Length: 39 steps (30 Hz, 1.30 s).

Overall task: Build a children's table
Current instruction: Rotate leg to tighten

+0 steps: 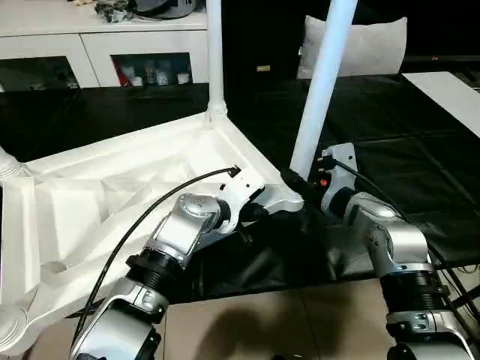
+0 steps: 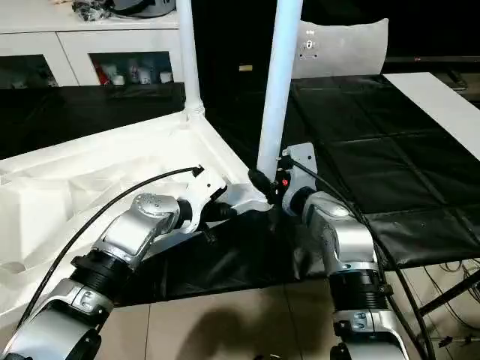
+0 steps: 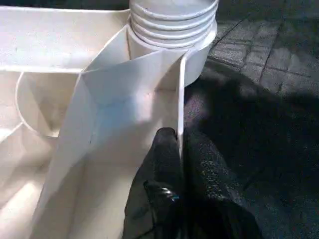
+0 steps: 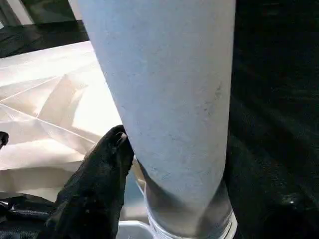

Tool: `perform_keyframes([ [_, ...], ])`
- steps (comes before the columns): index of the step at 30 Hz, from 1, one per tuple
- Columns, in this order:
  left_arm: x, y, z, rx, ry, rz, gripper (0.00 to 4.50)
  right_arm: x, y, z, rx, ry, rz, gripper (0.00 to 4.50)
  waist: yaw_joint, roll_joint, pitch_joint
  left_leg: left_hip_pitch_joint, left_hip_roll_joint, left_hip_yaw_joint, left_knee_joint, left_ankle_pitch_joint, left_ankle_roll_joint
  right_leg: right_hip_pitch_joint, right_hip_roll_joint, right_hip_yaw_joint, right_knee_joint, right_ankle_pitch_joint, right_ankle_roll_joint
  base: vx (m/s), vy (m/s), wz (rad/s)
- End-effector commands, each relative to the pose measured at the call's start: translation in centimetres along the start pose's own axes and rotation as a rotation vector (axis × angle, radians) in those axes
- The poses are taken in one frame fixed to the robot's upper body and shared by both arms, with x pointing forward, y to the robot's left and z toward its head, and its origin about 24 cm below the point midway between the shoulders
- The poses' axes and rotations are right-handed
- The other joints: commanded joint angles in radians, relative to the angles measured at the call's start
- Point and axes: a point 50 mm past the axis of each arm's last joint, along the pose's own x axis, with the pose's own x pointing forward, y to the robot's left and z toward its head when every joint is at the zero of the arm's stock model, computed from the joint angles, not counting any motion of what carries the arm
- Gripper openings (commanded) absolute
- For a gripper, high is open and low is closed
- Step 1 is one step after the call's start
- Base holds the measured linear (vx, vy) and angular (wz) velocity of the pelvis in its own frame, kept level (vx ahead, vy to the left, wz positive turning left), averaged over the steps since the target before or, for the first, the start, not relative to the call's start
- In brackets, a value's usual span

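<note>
Tabletop [image 1: 112,195]: white plastic, rectangular, lay upside down on the black-covered work table [image 1: 420,142], ribbed underside facing up, one end reaching past the work table's near edge.

Rear leg [image 1: 215,52]: white, round, stood upright in the tabletop's far corner socket.

Near leg [image 1: 322,82]: white, tapered, rose at a slight lean from the tabletop's corner socket [image 1: 283,199] closest to the robot's right arm. Its threaded foot [image 3: 172,20] sat in that socket with several ridges still showing above the rim.

Left gripper [image 3: 180,149]: closed on the tabletop's thin upright edge wall just beside that corner socket, one black finger [image 3: 159,164] inside the wall, the other outside against the black cover.

Right gripper [image 2: 264,182]: set at the base of the near leg, just above the socket. One black finger [image 4: 102,174] pressed against the leg's side; the opposite finger lay behind the leg, so the pincer was clamped around the leg.

White cabinet [image 1: 97,45]: glass doors, stood beyond the work table, behind the tabletop.

White cushion [image 1: 367,46]: propped at the work table's far side, behind the near leg.
</note>
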Motion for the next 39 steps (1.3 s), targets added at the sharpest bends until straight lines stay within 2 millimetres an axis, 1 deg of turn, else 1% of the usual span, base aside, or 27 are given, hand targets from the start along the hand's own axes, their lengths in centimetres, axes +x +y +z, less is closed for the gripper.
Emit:
perform_keyframes([
  [1, -0.2, -0.1, 1.7, 0.091, -0.073, -0.009, 0.0, 0.3, 1.8, -0.4, -0.035, 0.005, 0.139, 3.26, 0.007, -0.012, -0.062, -0.021, 0.009, 0.007, -0.062, -0.033, 0.102, 0.08, -0.055, 0.056, -0.072, -0.325, -0.081, 0.0, 0.0, 0.0],
  [3, -0.4, 0.2, 1.3, 0.12, -0.061, -0.009, 0.0, -0.3, 1.2, -0.4, -0.061, -0.002, 0.156, 3.52, 0.011, -0.013, -0.062, -0.022, 0.009, 0.007, -0.062, -0.04, 0.105, 0.081, -0.057, 0.056, -0.074, -0.336, -0.071, 0.0, 0.0, 0.0],
  [4, -0.5, 0.4, 1.1, 0.144, -0.054, -0.012, 0.0, -0.6, 0.9, -0.3, -0.074, -0.002, 0.169, 3.61, 0.012, -0.011, -0.062, -0.021, 0.01, 0.007, -0.062, -0.041, 0.107, 0.08, -0.056, 0.057, -0.073, -0.332, -0.073, 0.0, 0.0, 0.0],
  [6, -0.7, 0.6, 0.8, 0.156, -0.046, -0.025, 0.0, -1.2, 0.5, -0.2, -0.087, -0.001, 0.193, 3.72, 0.012, -0.012, -0.062, -0.022, 0.009, 0.007, -0.062, -0.039, 0.107, 0.081, -0.055, 0.057, -0.072, -0.327, -0.074, 0.0, 0.0, 0.0],
  [7, -0.8, 0.6, 0.7, 0.159, -0.043, -0.032, 0.0, -1.4, 0.3, -0.1, -0.092, 0.0, 0.205, 3.83, 0.013, -0.013, -0.062, -0.02, 0.011, 0.007, -0.062, -0.041, 0.11, 0.081, -0.055, 0.058, -0.072, -0.324, -0.077, 0.0, 0.0, 0.0],
  [9, -1.1, 0.8, 0.5, 0.171, -0.043, -0.051, 0.0, -2.1, -0.1, 0.1, -0.11, 0.0, 0.242, 4.06, 0.015, -0.014, -0.062, -0.022, 0.01, 0.007, -0.061, -0.037, 0.111, 0.082, -0.055, 0.058, -0.071, -0.318, -0.08, 0.0, 0.0, 0.0],
  [11, -1.4, 1.0, 0.3, 0.188, -0.036, -0.088, 0.0, -3.2, -0.5, 0.3, -0.149, 0.03, 0.314, 4.15, 0.017, -0.014, -0.061, -0.021, 0.009, 0.008, -0.06, -0.043, 0.116, 0.081, -0.054, 0.057, -0.073, -0.327, -0.078, 0.0, 0.0, 0.0],
  [12, -1.5, 1.0, 0.2, 0.199, -0.036, -0.104, 0.0, -3.5, -0.6, 0.3, -0.169, 0.043, 0.341, 4.21, 0.019, -0.015, -0.06, -0.021, 0.009, 0.009, -0.06, -0.048, 0.119, 0.082, -0.054, 0.057, -0.074, -0.335, -0.072, 0.0, 0.0, 0.0],
  [13, -1.7, 1.0, 0.0, 0.221, -0.035, -0.142, 0.0, -4.1, -1.0, 0.5, -0.197, 0.061, 0.361, 4.32, 0.022, -0.014, -0.06, -0.02, 0.009, 0.008, -0.061, -0.056, 0.122, 0.082, -0.055, 0.056, -0.078, -0.354, -0.063, 0.0, 0.0, 0.0],
  [14, -1.9, 0.9, -0.2, 0.235, -0.032, -0.177, 0.0, -4.5, -1.4, 0.6, -0.215, 0.076, 0.377, 4.43, 0.023, -0.015, -0.061, -0.021, 0.008, 0.009, -0.06, -0.058, 0.122, 0.082, -0.054, 0.056, -0.076, -0.355, -0.062, 0.0, 0.0, 0.0],
  [15, -2.1, 0.8, -0.4, 0.256, -0.021, -0.22, 0.0, -5.0, -1.6, 0.8, -0.236, 0.097, 0.404, 4.43, 0.024, -0.014, -0.06, -0.02, 0.01, 0.008, -0.061, -0.06, 0.119, 0.081, -0.055, 0.056, -0.076, -0.361, -0.062, 0.0, 0.0, 0.0],
  [17, -2.4, 0.6, -0.7, 0.289, -0.007, -0.273, 0.0, -5.4, -1.8, 0.9, -0.26, 0.118, 0.437, 4.43, 0.027, -0.016, -0.06, -0.02, 0.011, 0.009, -0.06, -0.059, 0.118, 0.08, -0.056, 0.057, -0.076, -0.361, -0.064, 0.0, 0.0, 0.0],
  [18, -2.4, 0.6, -0.7, 0.289, -0.007, -0.273, 0.0, -5.4, -1.8, 0.9, -0.26, 0.118, 0.437, 4.43, 0.03, -0.015, -0.06, -0.018, 0.014, 0.008, -0.062, -0.057, 0.117, 0.077, -0.056, 0.058, -0.075, -0.357, -0.071, 0.0, 0.0, 0.0],
  [20, -2.9, 0.4, -0.9, 0.34, 0.002, -0.356, 0.0, -5.8, -1.9, 0.9, -0.282, 0.142, 0.494, 4.43, 0.036, -0.014, -0.061, -0.017, 0.015, 0.008, -0.061, -0.053, 0.115, 0.077, -0.056, 0.058, -0.073, -0.347, -0.079, 0.0, 0.0, 0.0],
  [21, -3.1, 0.3, -1.0, 0.349, 0.002, -0.385, 0.0, -5.9, -1.9, 0.8, -0.284, 0.15, 0.513, 4.43, 0.04, -0.013, -0.061, -0.014, 0.017, 0.009, -0.062, -0.051, 0.115, 0.075, -0.057, 0.06, -0.071, -0.339, -0.087, 0.0, 0.0, 0.0],
  [22, -3.2, 0.3, -1.0, 0.353, 0.002, -0.402, 0.0, -6.0, -1.9, 0.8, -0.285, 0.155, 0.524, 4.17, 0.045, -0.012, -0.061, -0.015, 0.02, 0.008, -0.063, -0.045, 0.113, 0.076, -0.058, 0.061, -0.067, -0.323, -0.096, 0.0, 0.0, 0.0],
  [23, -3.4, 0.2, -1.1, 0.368, 0.011, -0.431, 0.0, -6.1, -1.8, 0.7, -0.289, 0.165, 0.542, 4.17, 0.051, -0.011, -0.061, -0.014, 0.022, 0.008, -0.063, -0.043, 0.111, 0.076, -0.059, 0.061, -0.065, -0.311, -0.103, 0.0, 0.0, 0.0],
  [24, -3.6, 0.3, -1.3, 0.384, 0.028, -0.452, 0.0, -6.2, -1.8, 0.7, -0.29, 0.174, 0.565, 4.08, 0.053, -0.012, -0.062, -0.014, 0.022, 0.008, -0.063, -0.045, 0.109, 0.076, -0.059, 0.061, -0.064, -0.309, -0.104, 0.0, 0.0, 0.0],
  [26, -3.9, 0.3, -1.6, 0.415, 0.051, -0.489, 0.0, -6.4, -1.6, 0.5, -0.283, 0.191, 0.613, 4.03, 0.059, -0.011, -0.061, -0.012, 0.024, 0.009, -0.064, -0.053, 0.106, 0.076, -0.06, 0.063, -0.063, -0.31, -0.107, 0.0, 0.0, 0.0],
  [27, -4.1, 0.3, -1.7, 0.427, 0.062, -0.509, 0.0, -6.6, -1.5, 0.4, -0.279, 0.199, 0.639, 3.74, 0.062, -0.011, -0.061, -0.013, 0.023, 0.009, -0.064, -0.056, 0.104, 0.076, -0.06, 0.062, -0.063, -0.311, -0.106, 0.0, 0.0, 0.0],
  [28, -4.2, 0.4, -1.8, 0.43, 0.068, -0.515, 0.0, -6.6, -1.5, 0.4, -0.279, 0.202, 0.647, 3.66, 0.062, -0.012, -0.06, -0.013, 0.023, 0.01, -0.064, -0.06, 0.103, 0.077, -0.059, 0.063, -0.063, -0.314, -0.105, 0.0, 0.0, 0.0],
  [29, -4.3, 0.4, -1.9, 0.434, 0.076, -0.525, 0.0, -6.7, -1.4, 0.3, -0.279, 0.206, 0.658, 3.63, 0.063, -0.015, -0.06, -0.015, 0.022, 0.01, -0.064, -0.06, 0.1, 0.079, -0.06, 0.062, -0.064, -0.322, -0.099, 0.0, 0.0, 0.0],
  [31, -4.4, 0.5, -2.1, 0.446, 0.101, -0.545, 0.0, -6.9, -1.0, 0.2, -0.261, 0.224, 0.701, 3.44, 0.065, -0.013, -0.06, -0.014, 0.022, 0.009, -0.065, -0.064, 0.095, 0.078, -0.06, 0.062, -0.066, -0.339, -0.091, 0.0, 0.0, 0.0],
  [33, -4.5, 0.4, -2.2, 0.446, 0.102, -0.558, 0.0, -7.0, -0.8, 0.1, -0.252, 0.232, 0.728, 3.21, 0.065, -0.014, -0.06, -0.014, 0.022, 0.009, -0.065, -0.064, 0.092, 0.078, -0.059, 0.061, -0.066, -0.338, -0.087, 0.0, 0.0, 0.0],
  [35, -4.5, 0.3, -2.2, 0.444, 0.1, -0.567, 0.0, -7.0, -0.7, 0.0, -0.252, 0.231, 0.733, 3.1, 0.064, -0.014, -0.061, -0.015, 0.022, 0.009, -0.065, -0.063, 0.088, 0.078, -0.06, 0.061, -0.066, -0.342, -0.084, 0.0, 0.0, 0.0],
  [37, -4.5, 0.3, -2.2, 0.448, 0.097, -0.574, 0.0, -6.9, -0.7, -0.1, -0.253, 0.23, 0.733, 2.86, 0.065, -0.013, -0.061, -0.015, 0.02, 0.009, -0.064, -0.061, 0.082, 0.078, -0.06, 0.061, -0.067, -0.349, -0.081, 0.0, 0.0, 0.0],
  [39, -4.4, 0.2, -2.2, 0.451, 0.094, -0.582, 0.0, -6.8, -0.7, -0.2, -0.249, 0.231, 0.735, 2.72, 0.065, -0.014, -0.061, -0.015, 0.02, 0.01, -0.064, -0.058, 0.082, 0.078, -0.059, 0.061, -0.067, -0.346, -0.08, 0.0, 0.0, 0.0],
])
